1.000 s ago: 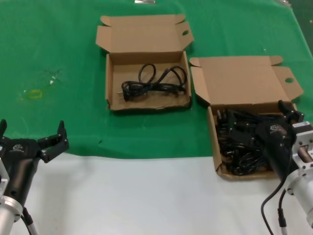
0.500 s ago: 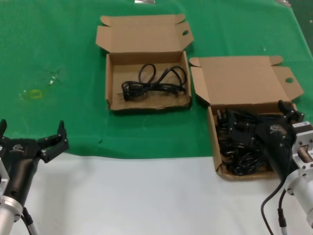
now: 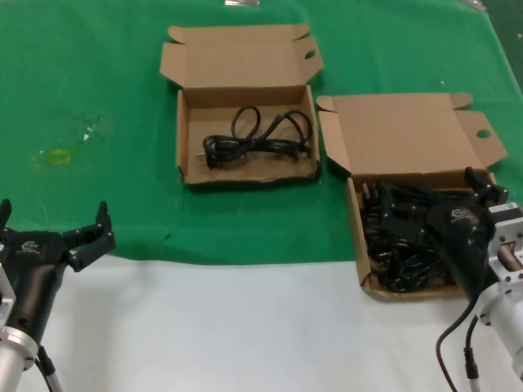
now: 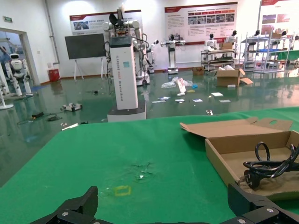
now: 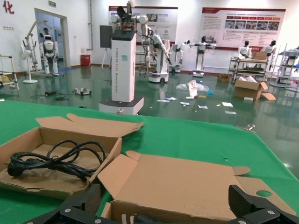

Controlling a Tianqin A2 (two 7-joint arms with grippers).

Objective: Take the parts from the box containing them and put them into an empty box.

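The right gripper hangs jaws apart over the cord-filled box at the surface's right edge. One power cord lies in the other box farther back. The left gripper waits near the front-left corner, jaws spread.

Change record: none observed across the 3 head views. The black right gripper remained over the heap of black coiled power cords; no item shifted.
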